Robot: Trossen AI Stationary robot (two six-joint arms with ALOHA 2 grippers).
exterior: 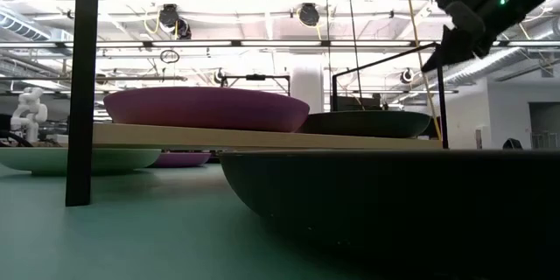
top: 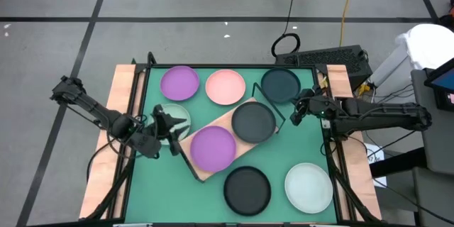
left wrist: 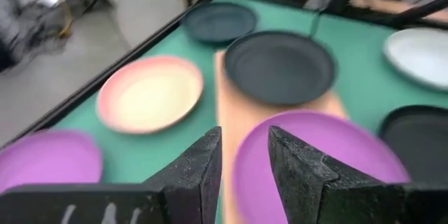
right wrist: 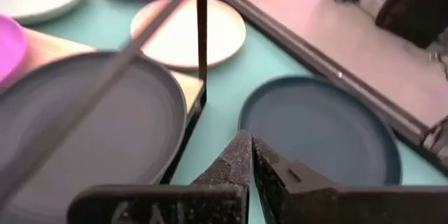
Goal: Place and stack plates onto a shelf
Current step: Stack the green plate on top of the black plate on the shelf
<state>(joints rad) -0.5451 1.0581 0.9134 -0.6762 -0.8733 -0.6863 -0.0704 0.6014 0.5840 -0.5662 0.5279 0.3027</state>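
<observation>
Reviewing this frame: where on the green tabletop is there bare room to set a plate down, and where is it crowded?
Bare green: the near-left corner, bordered by the shelf and the black plate; a smaller patch between the shelf's far end and the pale plate. Crowded: the far edge, where the purple plate, pink plate and teal plate sit in a row. The shelf already holds two plates.

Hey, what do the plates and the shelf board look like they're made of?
The plates, like the purple plate on the board, look like matte plastic or a similar composite: flat even colour, no glare, though ceramic is possible. The shelf board looks like light unfinished wood, pale tan, with thin black wire ends.
</observation>
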